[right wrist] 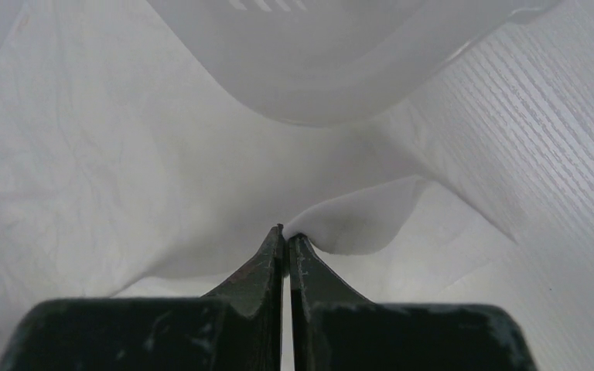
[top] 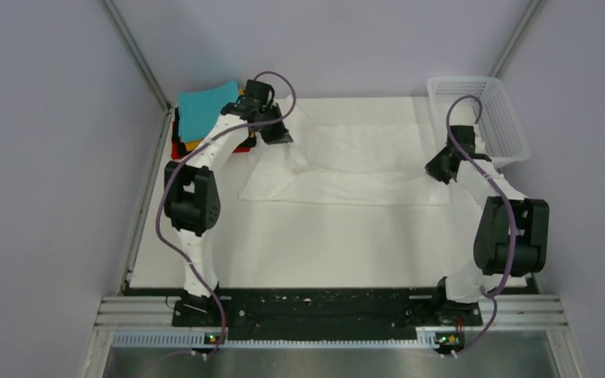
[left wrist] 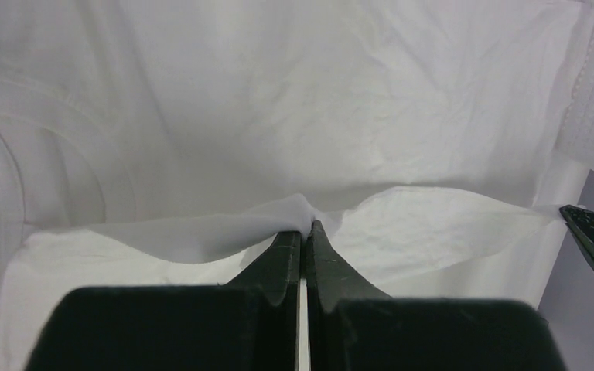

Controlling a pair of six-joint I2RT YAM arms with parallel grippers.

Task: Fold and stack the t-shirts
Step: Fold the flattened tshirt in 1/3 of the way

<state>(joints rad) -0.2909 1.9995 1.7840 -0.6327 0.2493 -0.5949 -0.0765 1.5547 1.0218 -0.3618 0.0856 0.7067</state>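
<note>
Mid-fold, pinched the white t-shirt [top: 347, 169] in left gripper [left wrist: 305, 230] and right gripper [right wrist: 285, 232]; likely needed next to let go of both pinches.

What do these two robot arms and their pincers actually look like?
Both the left arm and the right arm have white links joined by chunky black joint housings. A thin purple cable loops along each. The left gripper and right gripper have two black fingers tapering to narrow tips; the right pair looks scuffed.
</note>
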